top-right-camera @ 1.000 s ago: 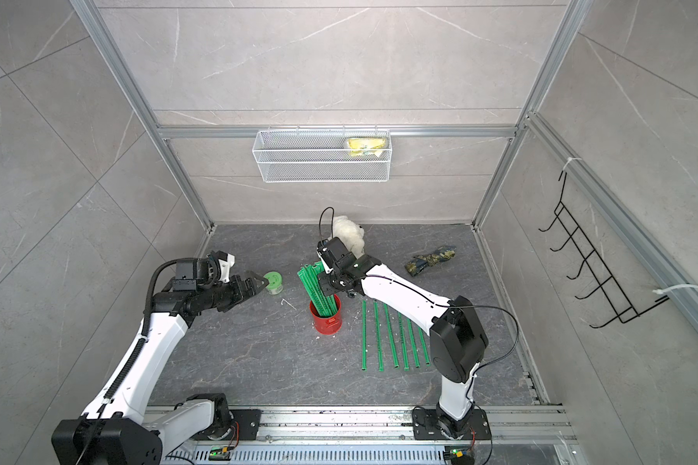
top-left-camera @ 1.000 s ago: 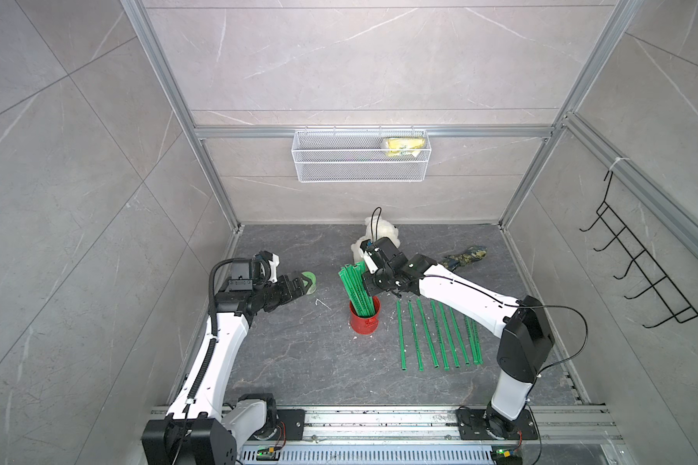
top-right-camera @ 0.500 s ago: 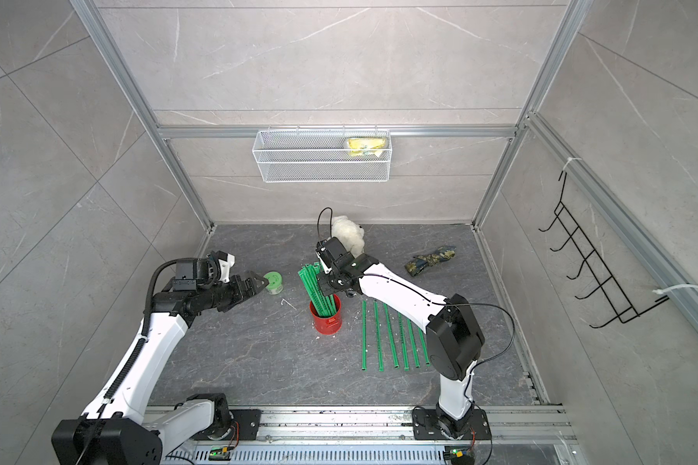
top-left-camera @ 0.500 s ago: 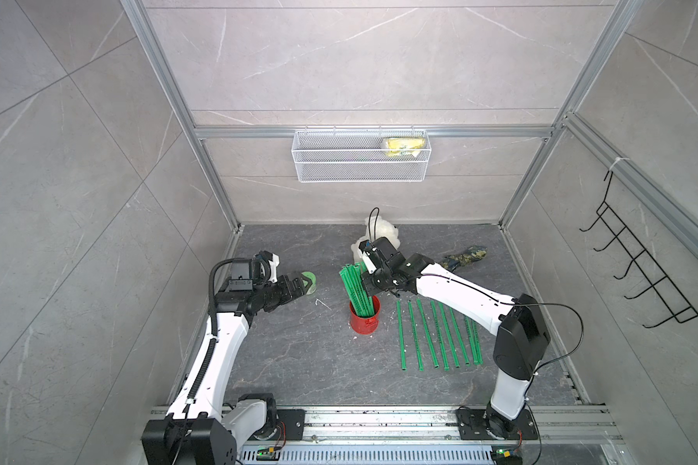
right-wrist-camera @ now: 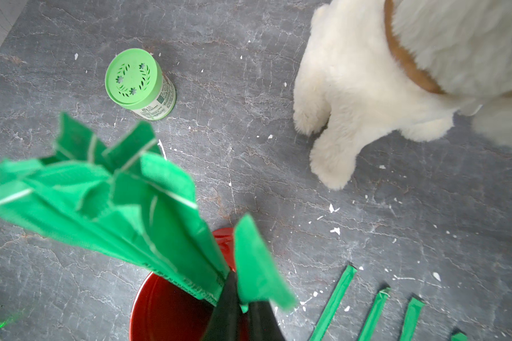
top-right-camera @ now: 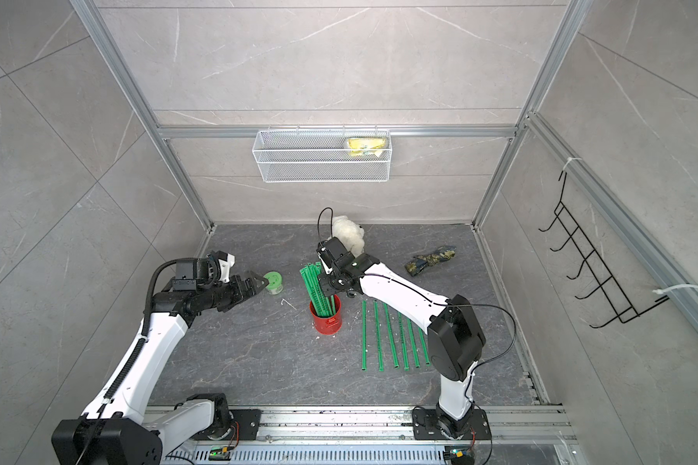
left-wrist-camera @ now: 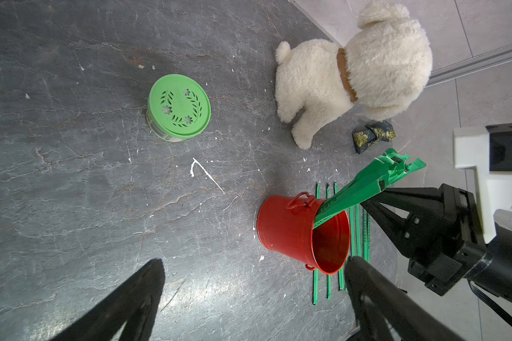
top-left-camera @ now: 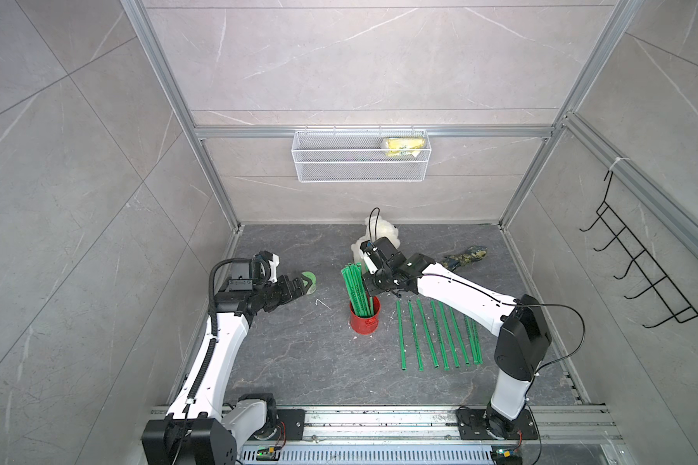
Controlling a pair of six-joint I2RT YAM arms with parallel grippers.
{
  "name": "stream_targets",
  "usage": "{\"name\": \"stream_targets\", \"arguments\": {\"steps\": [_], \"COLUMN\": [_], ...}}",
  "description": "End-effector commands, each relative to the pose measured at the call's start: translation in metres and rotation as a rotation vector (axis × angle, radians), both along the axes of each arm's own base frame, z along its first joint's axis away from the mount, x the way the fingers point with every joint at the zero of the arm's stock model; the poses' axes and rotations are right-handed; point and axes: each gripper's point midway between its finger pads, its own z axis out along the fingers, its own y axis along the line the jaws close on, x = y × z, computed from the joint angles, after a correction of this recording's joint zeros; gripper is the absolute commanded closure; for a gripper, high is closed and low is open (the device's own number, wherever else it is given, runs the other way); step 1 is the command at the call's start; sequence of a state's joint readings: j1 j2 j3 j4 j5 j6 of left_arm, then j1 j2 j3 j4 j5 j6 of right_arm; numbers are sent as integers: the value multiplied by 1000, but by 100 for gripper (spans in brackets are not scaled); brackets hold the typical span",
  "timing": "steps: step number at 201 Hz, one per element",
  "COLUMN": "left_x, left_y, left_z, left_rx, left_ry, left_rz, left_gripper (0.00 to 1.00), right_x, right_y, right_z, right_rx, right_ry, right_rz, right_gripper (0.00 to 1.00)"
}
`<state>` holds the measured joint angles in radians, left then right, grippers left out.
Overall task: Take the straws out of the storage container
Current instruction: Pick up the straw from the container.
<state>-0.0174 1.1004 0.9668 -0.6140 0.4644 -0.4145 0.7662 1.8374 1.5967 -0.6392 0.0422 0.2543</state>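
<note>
Right gripper (right-wrist-camera: 241,298) is seen closed: its black fingers (right-wrist-camera: 223,298) are pinched together on one of the straws (right-wrist-camera: 116,206) just above the rim of the can (right-wrist-camera: 166,310). The pinched straw's flat top end is splayed away from the rest of the bunch. In both top views this gripper is set against the right side of the bunch, about mid-length. Left gripper (top-left-camera: 303,286) is spread fully apart with nothing between the fingers. It is held above the floor (top-left-camera: 299,362), close to the jar (top-left-camera: 310,277); contact with the jar cannot be told from the top views. The remaining straws are stood in the can, leaned back and to the left and fanned out at the top. They are thin, flat, bright-green sleeves with crimped ends and small dark print along the length. More straws (top-left-camera: 436,334) are laid flat on the floor just right of the can, in a roughly parallel row. The can is upright near mid-floor: glossy red metal, slightly tapered like a pail, with small loop ears at the rim. The floor is a dark grey stone-look slab, veined and flecked with white chips. The jar is short and round, with a pale-green lid pierced in a leaf pattern. A fluffy white plush dog (left-wrist-camera: 352,76) with a brown collar is stood behind the can.
</note>
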Motion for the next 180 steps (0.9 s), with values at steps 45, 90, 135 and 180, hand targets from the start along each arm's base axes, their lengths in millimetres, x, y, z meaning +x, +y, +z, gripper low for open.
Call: {"name": "stream_targets", "arguments": {"steps": [45, 90, 135, 180], "left_x": [2, 2, 2, 2], "left_y": [-2, -2, -2, -2], "left_z": [17, 17, 17, 17], "left_rx": [7, 6, 5, 7], "left_ry": [-48, -48, -49, -49], "left_rz": [-26, -24, -25, -23], "left_gripper": [0, 0, 0, 0], "right_x": [-7, -15, -25, -28], "right_y": [-15, -25, -35, -36], "right_z": [59, 111, 147, 134], "right_rx": [40, 94, 124, 115], "right_ry": [-91, -154, -188, -172], "right_rz": [-22, -25, -23, -21], "right_gripper": [89, 89, 90, 90]}}
